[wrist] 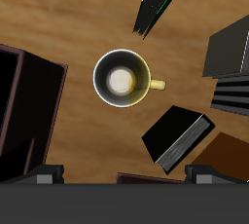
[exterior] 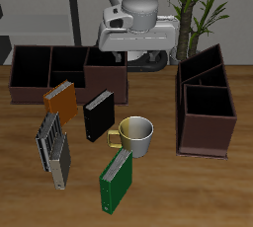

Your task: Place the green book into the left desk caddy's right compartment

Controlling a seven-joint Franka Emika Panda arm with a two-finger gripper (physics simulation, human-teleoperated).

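Exterior view shows nothing done yet: the slim bright green book (exterior: 116,181) stands on the wooden table just in front of the white mug (exterior: 137,135); the dark brown three-cell caddy (exterior: 206,105) waits beside the mug; the gripper (exterior: 137,59) hangs behind the mug holding nothing, and I cannot tell if it is open.

table (exterior: 158,187) wood-grain, satin | mug (exterior: 137,135) glossy, ceramic-like | left desk caddy (exterior: 206,101) matt brown

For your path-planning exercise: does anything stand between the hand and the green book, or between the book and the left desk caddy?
Yes: the mug stands just behind the green book, under the hand. The black book stands between the green book and the left desk caddy.
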